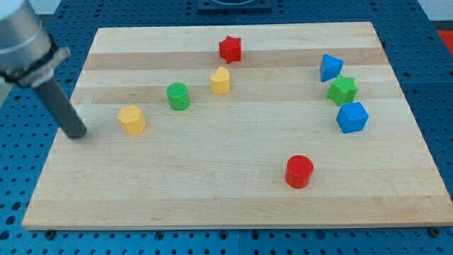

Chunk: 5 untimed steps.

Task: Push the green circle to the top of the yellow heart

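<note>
Arm (pixel 21 42) blurred, cut off at view's top-left.

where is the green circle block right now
The green circle block sits in the upper left-centre of the wooden board, between the yellow hexagon block to its lower left and the yellow heart block to its upper right, touching neither.

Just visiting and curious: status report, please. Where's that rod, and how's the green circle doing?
My tip at board's left edge, left of the yellow hexagon. Green circle untouched, lower left of yellow heart. Hexagon sits between tip and circle.
</note>
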Each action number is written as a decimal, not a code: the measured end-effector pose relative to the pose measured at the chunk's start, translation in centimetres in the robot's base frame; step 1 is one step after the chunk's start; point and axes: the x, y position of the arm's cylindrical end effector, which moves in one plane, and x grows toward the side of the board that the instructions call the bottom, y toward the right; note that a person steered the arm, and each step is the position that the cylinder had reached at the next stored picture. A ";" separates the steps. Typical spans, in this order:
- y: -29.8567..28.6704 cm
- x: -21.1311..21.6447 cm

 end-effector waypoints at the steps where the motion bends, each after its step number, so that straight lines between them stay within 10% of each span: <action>1: 3.4 -3.3; 5: 16.1 -3.3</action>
